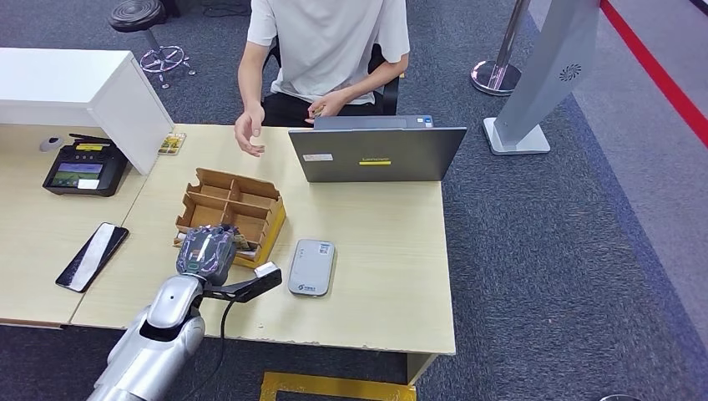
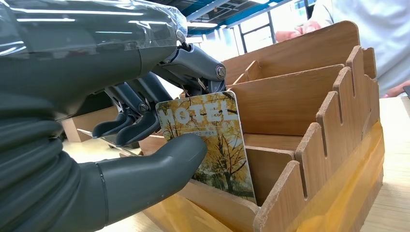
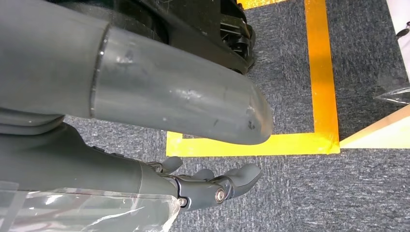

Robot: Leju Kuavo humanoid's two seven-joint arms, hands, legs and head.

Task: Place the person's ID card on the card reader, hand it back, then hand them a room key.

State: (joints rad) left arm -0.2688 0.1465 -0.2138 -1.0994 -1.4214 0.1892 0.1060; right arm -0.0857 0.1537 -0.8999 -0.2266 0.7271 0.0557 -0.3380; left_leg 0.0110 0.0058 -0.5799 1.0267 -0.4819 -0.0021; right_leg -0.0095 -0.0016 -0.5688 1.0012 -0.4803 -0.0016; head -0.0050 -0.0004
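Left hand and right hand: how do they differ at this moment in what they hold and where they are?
The left hand pinches a hotel key card between thumb and fingers; the right hand holds nothing, its fingers loosely apart. The left hand is up at the wooden card box on the desk; the right hand hangs low over grey carpet and yellow floor tape. Both are grey with clear plastic wrap behind them.

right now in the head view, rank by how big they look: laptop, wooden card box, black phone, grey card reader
1. laptop
2. wooden card box, partly hidden by the left hand
3. black phone and grey card reader look about alike, so no ranking between them.
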